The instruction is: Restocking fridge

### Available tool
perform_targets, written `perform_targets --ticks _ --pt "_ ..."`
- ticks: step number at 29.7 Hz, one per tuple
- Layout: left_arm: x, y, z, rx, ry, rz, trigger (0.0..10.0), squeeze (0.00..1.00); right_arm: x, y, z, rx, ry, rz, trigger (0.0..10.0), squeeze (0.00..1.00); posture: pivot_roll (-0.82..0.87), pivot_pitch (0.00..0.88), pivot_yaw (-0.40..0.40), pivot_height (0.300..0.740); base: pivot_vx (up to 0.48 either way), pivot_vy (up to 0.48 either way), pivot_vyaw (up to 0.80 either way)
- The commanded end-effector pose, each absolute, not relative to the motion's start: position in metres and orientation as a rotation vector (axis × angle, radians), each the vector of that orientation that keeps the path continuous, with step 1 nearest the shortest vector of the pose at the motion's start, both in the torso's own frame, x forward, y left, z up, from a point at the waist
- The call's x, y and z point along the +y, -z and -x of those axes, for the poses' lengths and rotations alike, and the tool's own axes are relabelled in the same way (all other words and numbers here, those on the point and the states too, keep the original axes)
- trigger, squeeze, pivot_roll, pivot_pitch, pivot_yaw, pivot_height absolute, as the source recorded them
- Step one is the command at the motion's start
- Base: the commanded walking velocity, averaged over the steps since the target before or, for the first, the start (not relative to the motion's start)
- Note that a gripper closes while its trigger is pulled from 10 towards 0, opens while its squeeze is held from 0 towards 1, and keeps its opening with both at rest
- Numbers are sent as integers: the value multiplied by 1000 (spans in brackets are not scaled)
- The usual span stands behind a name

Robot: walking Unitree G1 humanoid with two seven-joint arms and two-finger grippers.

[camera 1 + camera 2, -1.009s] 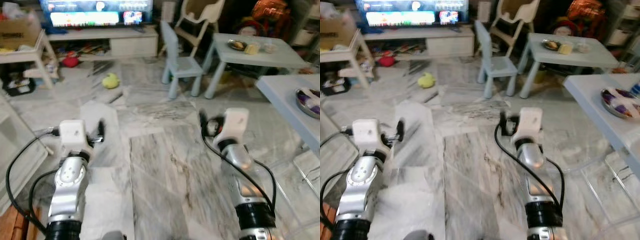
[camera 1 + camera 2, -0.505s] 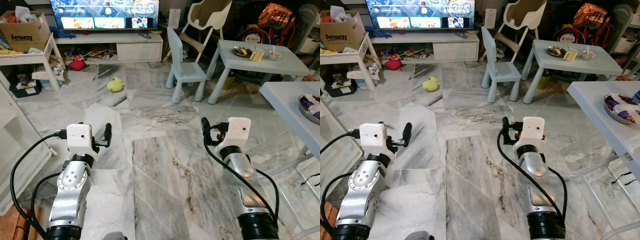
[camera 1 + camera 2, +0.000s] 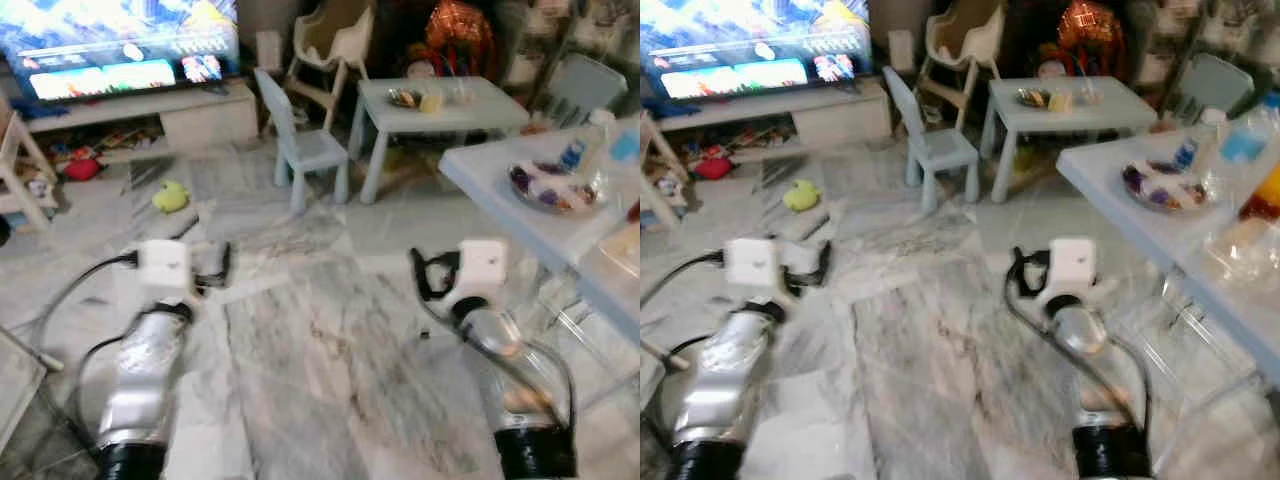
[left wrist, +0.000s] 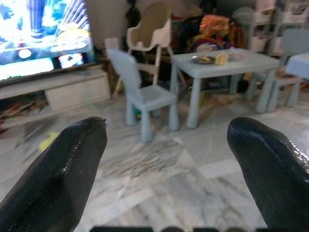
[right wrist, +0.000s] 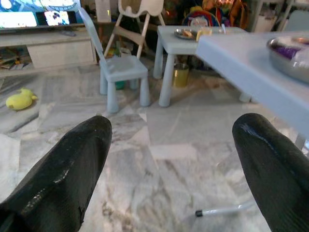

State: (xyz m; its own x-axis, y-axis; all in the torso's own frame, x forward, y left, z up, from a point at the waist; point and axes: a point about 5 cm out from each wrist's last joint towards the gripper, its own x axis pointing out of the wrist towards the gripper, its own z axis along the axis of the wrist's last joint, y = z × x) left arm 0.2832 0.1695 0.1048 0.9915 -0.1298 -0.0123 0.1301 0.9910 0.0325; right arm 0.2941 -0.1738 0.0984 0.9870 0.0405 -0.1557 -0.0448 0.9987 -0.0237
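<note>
Left eye view, blurred: low in the frame my left gripper (image 3: 222, 266) and right gripper (image 3: 421, 278) hang over bare marble floor (image 3: 330, 350), both spread wide and carrying nothing. At the right edge a pale table (image 3: 500, 205) holds a dish of food (image 3: 547, 186) and bottles (image 3: 598, 128); farther up stand a small blue chair (image 3: 300, 148) and a lit television (image 3: 115, 45). I judge restocking not yet begun, with no fridge anywhere ahead.

Both head views look forward and down from standing height over the marble floor (image 3: 330, 380), blurred, toward the small blue table (image 3: 440, 105) and blue chair (image 3: 300, 150) far off. Each wrist view looks low along its pincer's fingers (image 4: 63, 179) at that same chair (image 4: 142, 99) and table (image 5: 181, 46), nearer to them.
</note>
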Motion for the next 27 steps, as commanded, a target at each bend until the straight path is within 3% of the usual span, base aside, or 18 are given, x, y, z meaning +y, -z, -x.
perform_targets --ticks 1,10,13,23,27 --pt "181 -106 -285 20 98 -31 10000 0 -160 -106 -295 127 -110 30 10000 0 19 0 -28 740 368 0 -800" --pt "184 -108 -287 5 85 -29 10000 0 -145 -103 -284 82 -141 -57 10000 0 37 0 -61 740 359 0 -800" --pt "188 -109 -286 1 71 -21 10000 0 -153 -100 -284 67 -41 -145 10000 0 42 0 -61 740 314 0 -800" --pt "183 -113 -292 -7 103 -17 10000 0 -158 -114 -287 -29 -58 -9 10000 0 12 0 -48 740 294 24 -800" --pt "181 -114 -292 -15 85 0 10000 0 -157 -122 -289 -63 -56 -13 10000 0 11 0 -54 740 0 0 -800"
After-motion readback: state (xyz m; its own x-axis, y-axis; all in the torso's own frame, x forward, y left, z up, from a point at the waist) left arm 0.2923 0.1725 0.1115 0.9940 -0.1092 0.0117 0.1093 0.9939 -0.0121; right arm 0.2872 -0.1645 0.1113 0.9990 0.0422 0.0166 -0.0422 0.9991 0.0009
